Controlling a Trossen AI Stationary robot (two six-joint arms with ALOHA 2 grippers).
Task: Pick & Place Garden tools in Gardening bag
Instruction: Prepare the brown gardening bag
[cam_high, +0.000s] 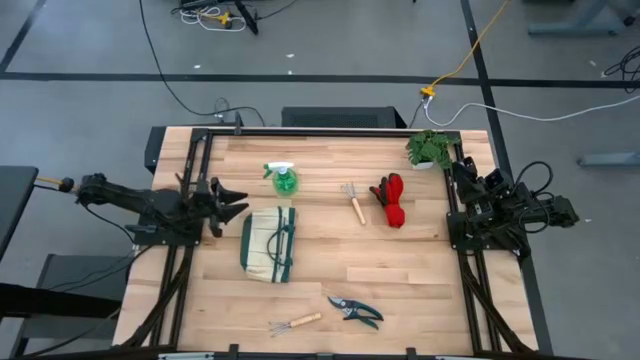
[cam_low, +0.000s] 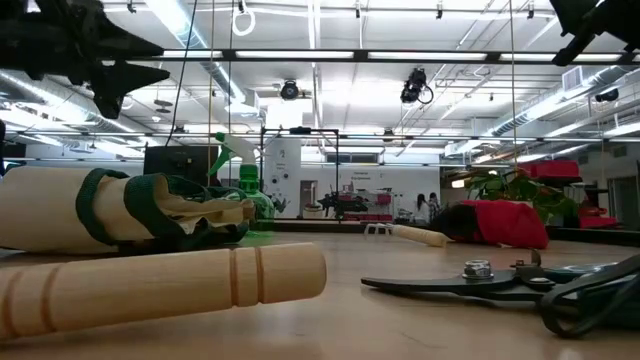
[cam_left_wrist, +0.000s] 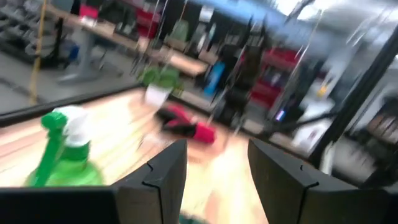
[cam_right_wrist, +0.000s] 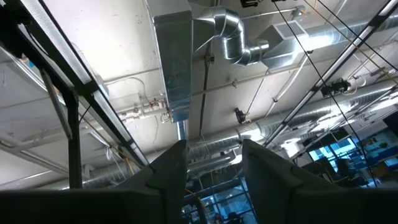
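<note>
The beige gardening bag with green trim lies flat on the table's left half. The green spray bottle lies just beyond it. One hand rake and the red-and-black gloves lie at centre right. The second rake and the pruning shears lie near the front edge. My left gripper is open and empty, above the table left of the bag; in its wrist view the fingers stand apart. My right gripper is open and empty, parked at the right edge, pointing up.
A small leafy potted plant stands at the far right corner. The black frame rails run along both table sides. A hand rake lies on the wood between the bag and the gloves.
</note>
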